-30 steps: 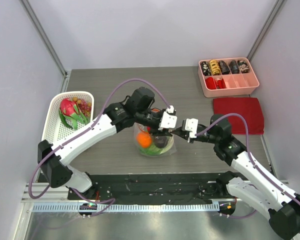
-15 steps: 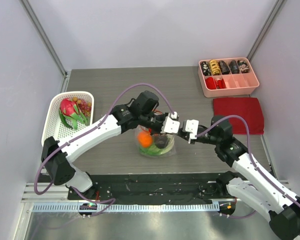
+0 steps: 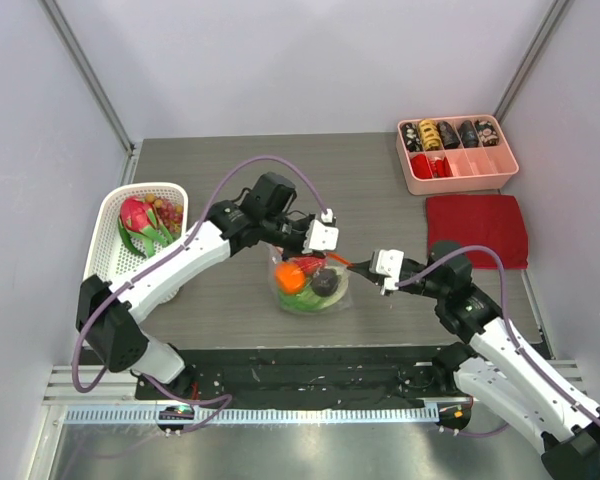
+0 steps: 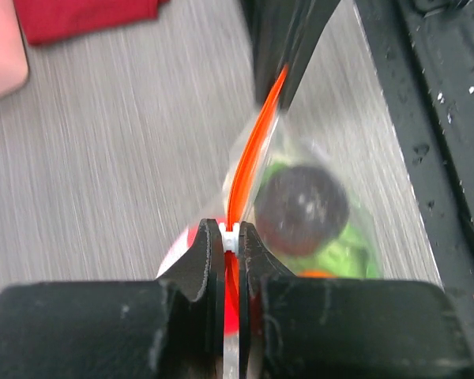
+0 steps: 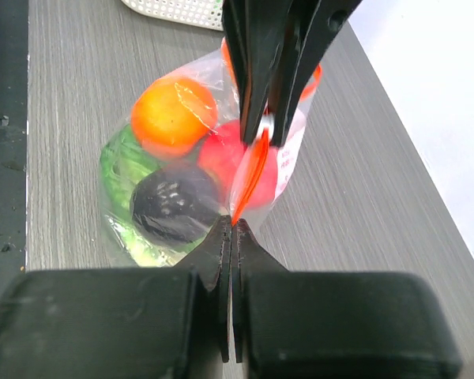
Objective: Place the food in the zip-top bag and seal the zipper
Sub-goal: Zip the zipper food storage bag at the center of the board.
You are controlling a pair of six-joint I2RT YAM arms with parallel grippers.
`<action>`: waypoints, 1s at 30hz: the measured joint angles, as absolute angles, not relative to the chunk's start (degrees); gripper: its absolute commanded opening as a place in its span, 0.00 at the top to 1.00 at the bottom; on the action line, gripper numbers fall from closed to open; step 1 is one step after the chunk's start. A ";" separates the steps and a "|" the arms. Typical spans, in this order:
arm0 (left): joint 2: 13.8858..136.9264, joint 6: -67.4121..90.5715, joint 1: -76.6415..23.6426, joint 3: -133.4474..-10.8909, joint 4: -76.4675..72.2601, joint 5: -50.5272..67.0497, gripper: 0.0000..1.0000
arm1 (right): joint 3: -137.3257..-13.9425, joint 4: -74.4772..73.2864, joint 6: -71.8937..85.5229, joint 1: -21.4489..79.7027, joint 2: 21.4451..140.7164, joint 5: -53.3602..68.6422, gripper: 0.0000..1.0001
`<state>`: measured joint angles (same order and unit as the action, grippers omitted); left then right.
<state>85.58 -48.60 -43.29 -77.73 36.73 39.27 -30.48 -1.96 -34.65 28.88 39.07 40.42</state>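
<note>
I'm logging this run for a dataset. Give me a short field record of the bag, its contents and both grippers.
bag: zip-top bag resting on table between the arms
contents: lettuce, orange fruit, red fruit, dark round item
left gripper: shut on zipper
right gripper: shut on zipper's other end
zipper: pulled straight between them

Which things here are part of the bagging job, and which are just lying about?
In the job: clear crinkly plastic zip-top bag; its orange-red zipper strip, pinched by left hand and right hand; round orange fruit, glossy red fruit and green leafy lettuce inside.
Lying about: white mesh basket holding pink-and-green dragon fruit; pink compartment tray; flat dark red cloth.
</note>
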 measured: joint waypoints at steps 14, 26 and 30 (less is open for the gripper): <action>82.39 -54.46 -30.46 -75.50 46.89 36.75 0.94 | -29.45 -5.67 -35.97 28.86 33.36 37.43 0.99; 78.50 -57.95 -21.30 -72.25 50.54 32.91 1.00 | -30.13 -8.71 -35.20 28.86 34.28 36.42 0.53; 76.79 -56.90 -22.94 -72.55 50.50 35.24 1.00 | -33.91 -8.34 -34.48 28.86 40.69 36.73 0.32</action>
